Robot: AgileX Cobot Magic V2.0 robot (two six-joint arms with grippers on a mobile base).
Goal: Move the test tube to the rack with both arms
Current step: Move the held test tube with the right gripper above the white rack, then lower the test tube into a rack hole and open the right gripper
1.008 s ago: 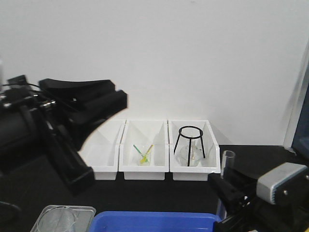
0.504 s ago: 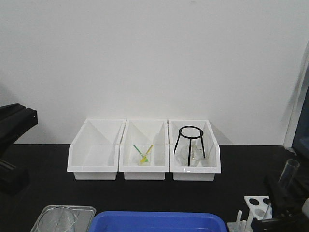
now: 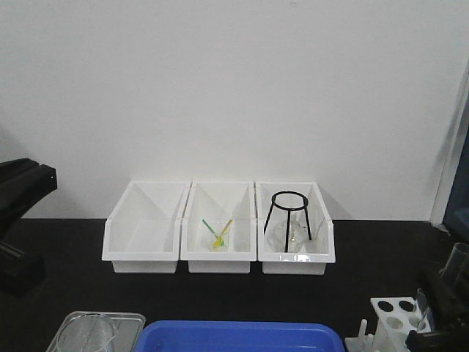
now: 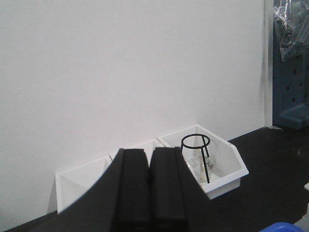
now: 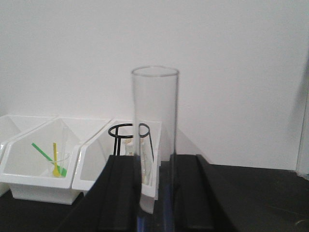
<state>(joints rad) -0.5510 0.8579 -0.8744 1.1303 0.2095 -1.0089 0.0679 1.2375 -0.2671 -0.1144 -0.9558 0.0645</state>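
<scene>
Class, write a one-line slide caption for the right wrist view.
Right gripper holds the clear test tube upright, white storage bins lined against the wall behind.

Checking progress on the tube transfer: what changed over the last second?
The left arm pulled back to the view's left edge. The right fingers, holding the test tube, carried it right and down toward the rack. The white bins stayed put.

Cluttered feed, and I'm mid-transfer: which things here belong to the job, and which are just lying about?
In the job: test tube, right gripper holding it, rack, left gripper.

Lying about: bins, wire stand, blue tray, beaker.
</scene>
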